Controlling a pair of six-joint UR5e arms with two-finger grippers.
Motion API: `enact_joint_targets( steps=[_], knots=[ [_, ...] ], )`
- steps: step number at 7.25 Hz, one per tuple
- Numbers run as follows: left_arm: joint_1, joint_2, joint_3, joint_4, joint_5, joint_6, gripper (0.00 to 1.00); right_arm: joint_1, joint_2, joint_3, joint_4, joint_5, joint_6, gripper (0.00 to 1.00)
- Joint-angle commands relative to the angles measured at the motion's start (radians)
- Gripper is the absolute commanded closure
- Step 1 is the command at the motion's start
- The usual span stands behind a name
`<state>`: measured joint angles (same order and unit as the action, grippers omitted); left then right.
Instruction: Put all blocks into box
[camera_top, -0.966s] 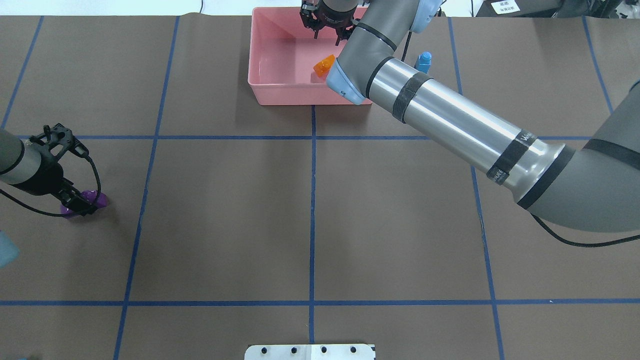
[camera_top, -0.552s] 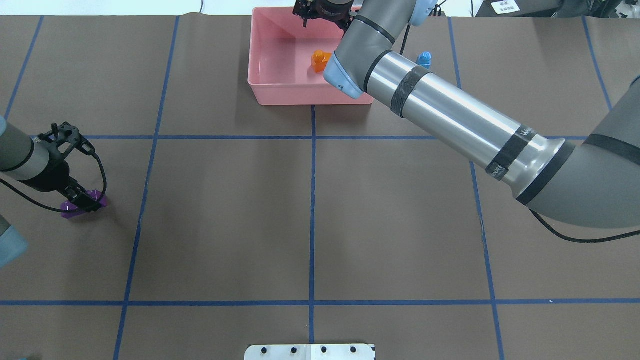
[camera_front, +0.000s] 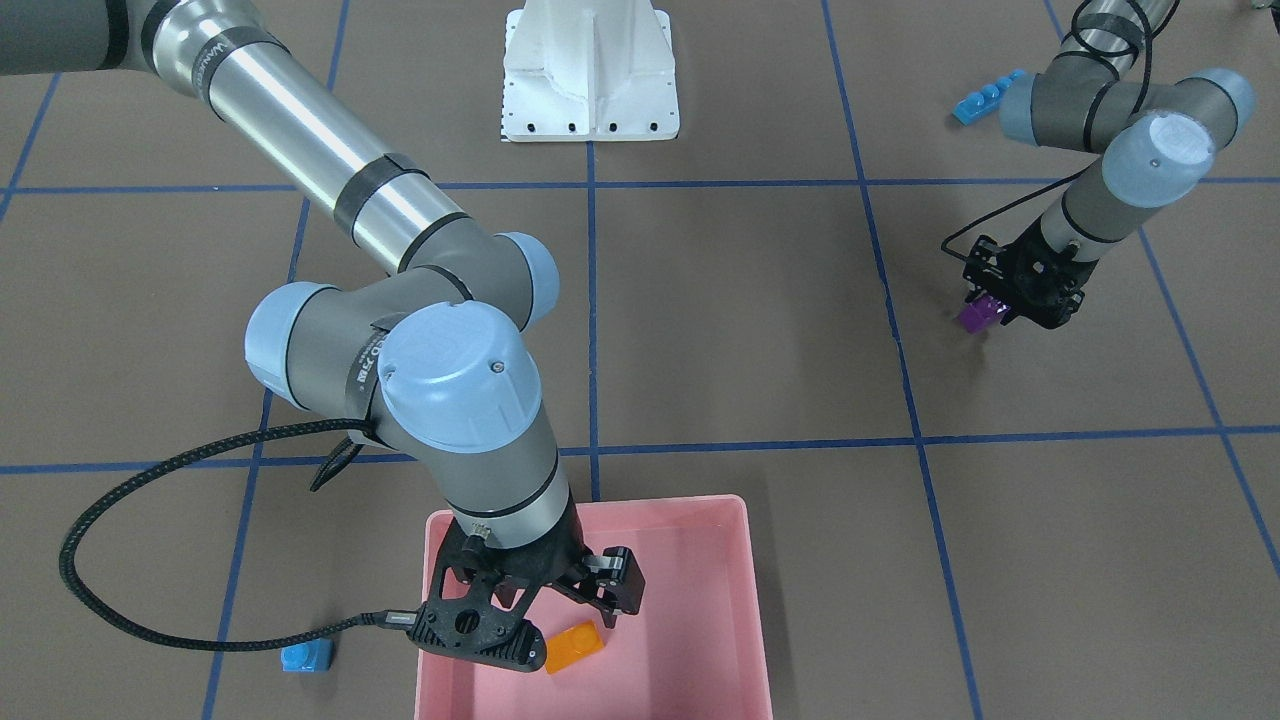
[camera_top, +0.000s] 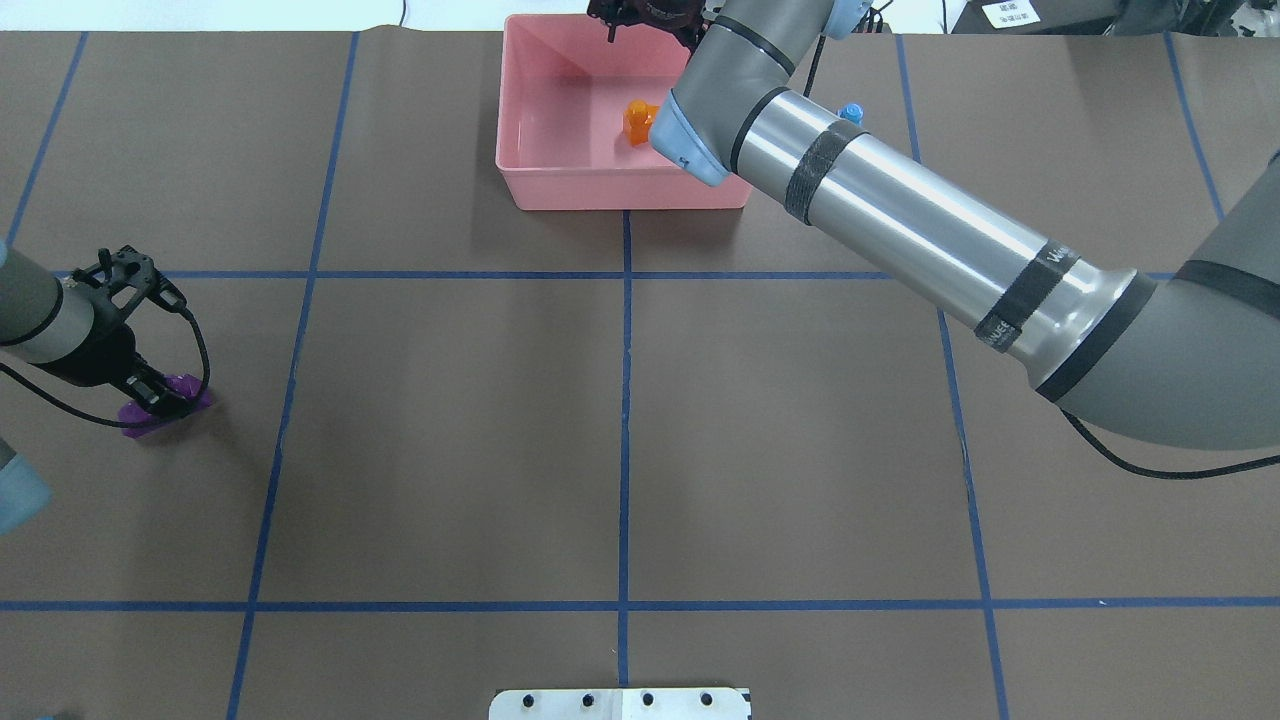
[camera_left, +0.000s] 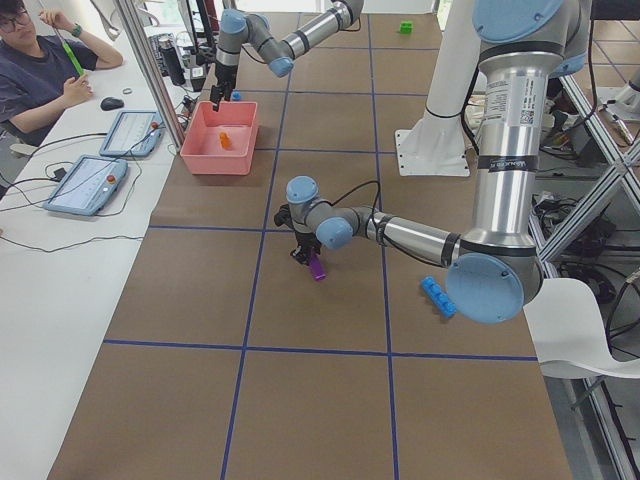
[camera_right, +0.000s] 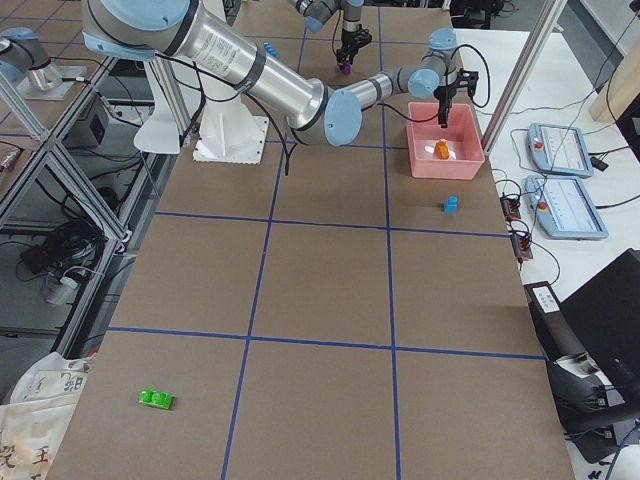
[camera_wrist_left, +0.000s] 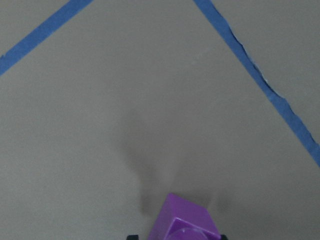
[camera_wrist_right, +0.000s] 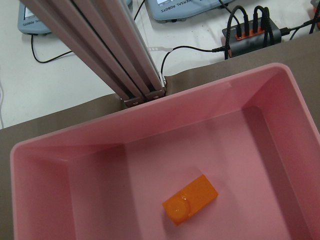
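Observation:
The pink box (camera_top: 600, 190) stands at the table's far edge. The orange block (camera_top: 636, 118) lies on its floor, also in the right wrist view (camera_wrist_right: 191, 199). My right gripper (camera_front: 578, 608) hangs open and empty above it. My left gripper (camera_top: 160, 398) is shut on the purple block (camera_wrist_left: 182, 222), low over the table at the left. The small blue block (camera_top: 851, 112) stands just right of the box. The long blue block (camera_front: 985, 97) lies near the left arm's base. The green block (camera_right: 155, 399) lies far off at the table's right end.
The right arm's forearm (camera_top: 900, 230) crosses over the box's near right corner. The white robot base (camera_front: 590, 70) stands at the near middle edge. Blue tape lines grid the brown table. An operator (camera_left: 40, 60) sits beyond the far edge, with tablets there.
The orange block dropped from a tilt and settled on the box floor. My right gripper rose and drew toward the far edge. My left gripper shifted slightly with the purple block.

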<state>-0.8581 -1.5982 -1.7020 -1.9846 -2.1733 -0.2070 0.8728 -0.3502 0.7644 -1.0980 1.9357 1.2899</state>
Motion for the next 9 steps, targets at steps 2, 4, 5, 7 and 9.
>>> enact_joint_targets(
  steps=[2, 4, 5, 7, 9],
  knots=[
    [-0.006, 0.014, -0.028, 0.007, -0.005, -0.015, 1.0, 0.024, 0.0, 0.022, -0.005, 0.046, 0.0, 0.01],
    [-0.01, 0.037, -0.165, 0.135, -0.052, -0.086, 1.0, 0.064, -0.006, 0.118, -0.153, 0.113, -0.021, 0.01],
    [-0.034, -0.003, -0.259, 0.315, -0.075, -0.094, 1.0, 0.09, -0.022, 0.187, -0.249, 0.155, -0.049, 0.01],
    [-0.082, -0.17, -0.257, 0.382, -0.077, -0.322, 1.0, 0.121, -0.181, 0.402, -0.35, 0.151, -0.246, 0.01],
    [-0.113, -0.45, -0.155, 0.367, -0.079, -0.613, 1.0, 0.162, -0.349, 0.512, -0.336, 0.123, -0.467, 0.01]
  ],
)
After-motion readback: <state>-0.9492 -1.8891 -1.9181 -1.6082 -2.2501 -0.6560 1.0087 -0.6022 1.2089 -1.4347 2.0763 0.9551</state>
